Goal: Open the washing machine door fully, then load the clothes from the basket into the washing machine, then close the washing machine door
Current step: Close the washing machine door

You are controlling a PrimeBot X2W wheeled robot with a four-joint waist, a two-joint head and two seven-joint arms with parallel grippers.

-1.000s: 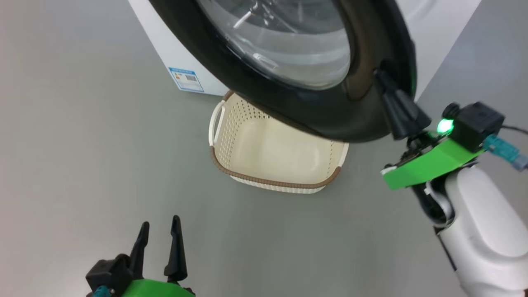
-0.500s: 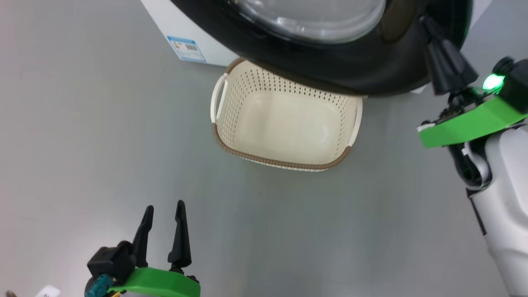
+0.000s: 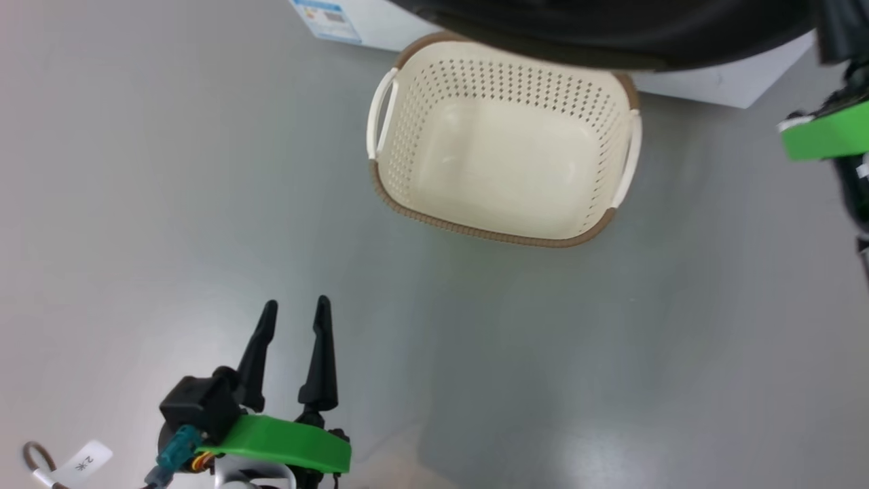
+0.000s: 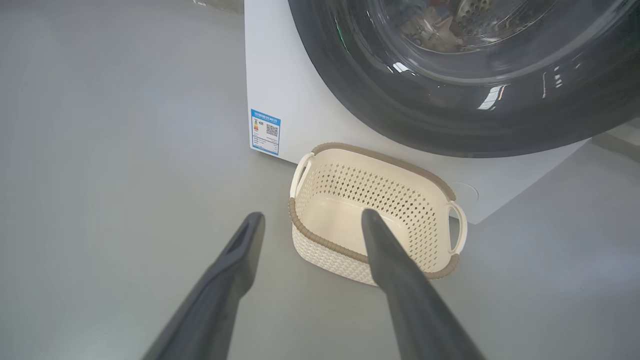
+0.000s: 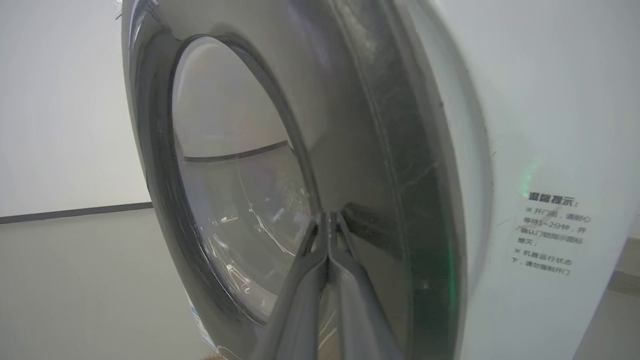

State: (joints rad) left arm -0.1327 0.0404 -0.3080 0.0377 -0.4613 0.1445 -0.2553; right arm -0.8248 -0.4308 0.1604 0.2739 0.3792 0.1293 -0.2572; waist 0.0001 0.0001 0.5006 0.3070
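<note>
The cream basket (image 3: pixel 414 136) with its brown rim stands empty on the floor in front of the white washing machine (image 3: pixel 713 85). The clothes show through the door glass in the left wrist view. Above the basket's far rim hangs the glossy black washing machine door (image 3: pixel 611 34). In the right wrist view my right gripper (image 5: pixel 327 217) is shut, holding nothing, tips against the door (image 5: pixel 380 150) beside its dark recess; the door lies close to the machine front (image 5: pixel 550 125). My left gripper (image 3: pixel 297 303) is open and holds nothing, high over the floor, short of the basket (image 4: pixel 380 190).
Grey floor surrounds the basket on its left, right and near side. A blue label sticker (image 4: pixel 265 132) marks the machine's lower front corner. Printed text (image 5: pixel 550 235) sits on the machine front beside the door. The right wrist's green bracket (image 3: pixel 821 136) is at the right edge.
The head camera has tipped down, so the whole picture has shifted. The door now covers much less of the basket, and the right gripper has gone with it. The left gripper stays open.
</note>
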